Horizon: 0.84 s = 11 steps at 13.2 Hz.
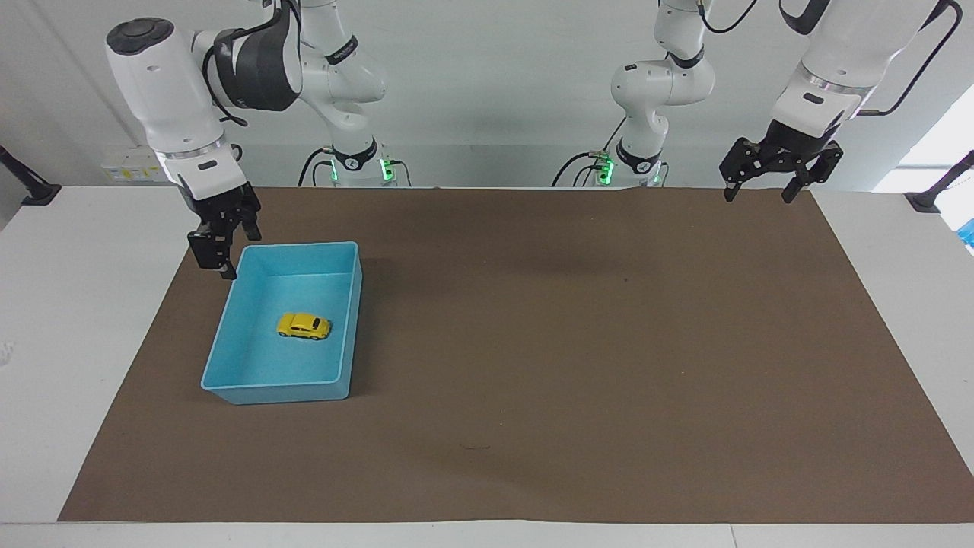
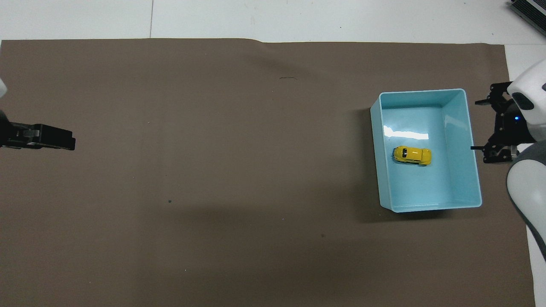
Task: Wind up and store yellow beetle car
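Note:
The yellow beetle car (image 1: 303,326) (image 2: 412,155) stands on its wheels on the floor of the blue bin (image 1: 300,246) (image 2: 420,91), near the bin's middle, with nothing touching it. My right gripper (image 1: 228,247) (image 2: 480,125) hangs open and empty above the mat, just outside the bin's wall at the right arm's end of the table. At the other end of the table my left gripper (image 1: 759,194) (image 2: 64,143) waits raised over the mat, about midway between front and back, open and empty.
A brown mat (image 1: 571,342) covers most of the white table (image 1: 76,304). Black clamp posts (image 1: 30,190) (image 1: 932,199) stand at both ends of the table. A dark object (image 2: 529,10) lies at the table's corner farthest from the robots.

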Each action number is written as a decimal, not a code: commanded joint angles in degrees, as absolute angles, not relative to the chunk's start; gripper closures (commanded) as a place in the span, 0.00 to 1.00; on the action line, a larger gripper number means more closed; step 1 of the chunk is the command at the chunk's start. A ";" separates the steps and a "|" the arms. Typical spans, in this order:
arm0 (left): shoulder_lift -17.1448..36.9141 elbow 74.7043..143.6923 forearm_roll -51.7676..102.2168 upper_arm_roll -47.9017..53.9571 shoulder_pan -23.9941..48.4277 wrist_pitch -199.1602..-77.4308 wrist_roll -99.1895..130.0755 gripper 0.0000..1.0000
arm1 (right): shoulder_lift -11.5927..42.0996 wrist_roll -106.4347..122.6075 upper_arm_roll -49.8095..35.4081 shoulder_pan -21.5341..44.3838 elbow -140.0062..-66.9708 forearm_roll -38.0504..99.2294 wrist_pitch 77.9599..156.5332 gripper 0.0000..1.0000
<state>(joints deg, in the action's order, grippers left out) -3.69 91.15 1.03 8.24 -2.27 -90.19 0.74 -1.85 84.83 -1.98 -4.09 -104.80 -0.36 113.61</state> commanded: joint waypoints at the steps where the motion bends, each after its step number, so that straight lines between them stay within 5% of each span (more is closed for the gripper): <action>1: -4.39 91.23 1.67 8.35 -2.72 -89.30 0.44 0.00 | -1.76 77.38 -1.76 -2.81 -103.01 0.53 110.84 0.00; 11: -4.39 91.23 1.67 8.35 -2.72 -89.30 0.44 0.00 | -2.02 50.12 -1.14 -0.88 -99.24 0.70 104.07 0.00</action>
<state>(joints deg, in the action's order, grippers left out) -3.69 91.15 1.03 8.24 -2.27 -90.19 0.74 -1.86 54.57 -1.63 -1.06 -101.16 -0.33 106.36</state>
